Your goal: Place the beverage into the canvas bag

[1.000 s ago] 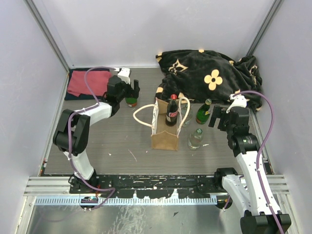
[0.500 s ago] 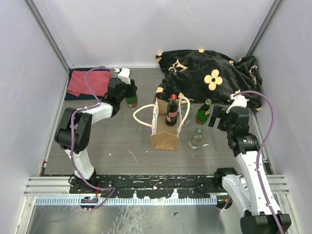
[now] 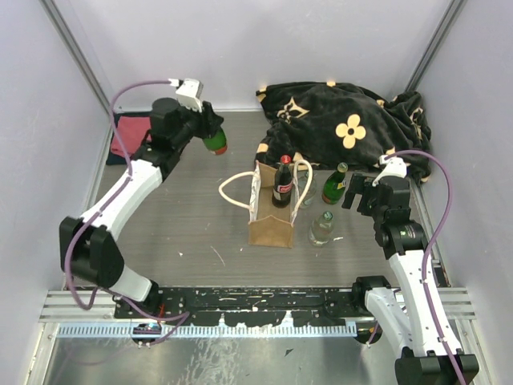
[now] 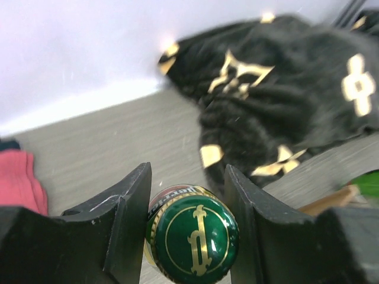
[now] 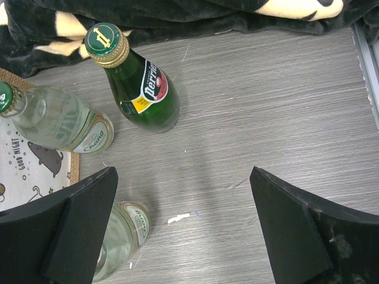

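Green glass under a green cap with a gold emblem: the beverage bottle (image 3: 215, 142) (image 4: 192, 239) sits clamped between the jaws of the left gripper (image 3: 210, 133) (image 4: 186, 173). The black fingers (image 4: 127, 207) press against its neck on both sides. The left arm reaches toward the back left corner, and the bottle hangs tilted, apparently clear of the grey wood-grain desk (image 3: 184, 233). It is well apart from the canvas bag (image 3: 271, 226), to the bag's left and further back.

The tan bag stands upright near the middle of the desk, its mouth open. One cream handle (image 3: 232, 189) loops out to its left. A cola bottle (image 3: 283, 183) with a red label stands inside it, neck above the rim.

The right gripper (image 3: 360, 193) (image 5: 183, 177) hovers to the right of the bag with its jaws spread wide and nothing between them. To its left a second green bottle (image 3: 334, 184) (image 5: 143, 89) stands on the desk. A clear bottle (image 3: 321, 228) (image 5: 121, 236) stands just beside the bag's right side. Another clear bottle (image 5: 62, 125) with a green cap shows in the right wrist view, close to the bag.

A black blanket (image 3: 345, 120) (image 4: 284, 89) with cream flower prints lies bunched across the back right. A folded red towel (image 3: 130, 136) (image 4: 18, 177) lies in the back left corner
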Controlling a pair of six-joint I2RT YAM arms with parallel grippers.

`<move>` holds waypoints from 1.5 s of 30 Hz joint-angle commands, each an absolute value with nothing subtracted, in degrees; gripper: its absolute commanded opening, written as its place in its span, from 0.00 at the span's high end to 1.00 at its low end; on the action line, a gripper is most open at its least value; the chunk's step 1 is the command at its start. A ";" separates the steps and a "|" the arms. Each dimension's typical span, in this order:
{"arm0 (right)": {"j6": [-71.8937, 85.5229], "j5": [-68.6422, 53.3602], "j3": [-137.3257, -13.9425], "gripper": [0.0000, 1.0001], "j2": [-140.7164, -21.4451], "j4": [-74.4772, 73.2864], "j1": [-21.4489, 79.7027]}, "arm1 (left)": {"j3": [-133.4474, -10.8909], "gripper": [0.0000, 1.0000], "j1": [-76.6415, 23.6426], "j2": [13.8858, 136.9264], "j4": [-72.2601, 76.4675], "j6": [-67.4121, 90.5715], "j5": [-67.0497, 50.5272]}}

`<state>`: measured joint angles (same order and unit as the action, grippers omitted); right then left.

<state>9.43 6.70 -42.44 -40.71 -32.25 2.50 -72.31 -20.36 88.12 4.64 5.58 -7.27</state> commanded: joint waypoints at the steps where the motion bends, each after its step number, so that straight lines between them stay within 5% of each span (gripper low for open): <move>1: 10.34 6.17 -44.73 0.00 -39.73 -31.16 2.24 | -80.69 1.00 -22.44 80.64 2.07 8.38 -13.75; 19: 10.90 6.12 -43.25 0.00 -38.50 -30.60 2.29 | -79.27 1.00 -40.73 79.15 1.23 12.30 -12.94; 45: 10.54 5.61 -43.12 0.00 -40.96 -28.72 2.29 | -63.65 1.00 -42.10 91.14 21.27 10.22 -9.58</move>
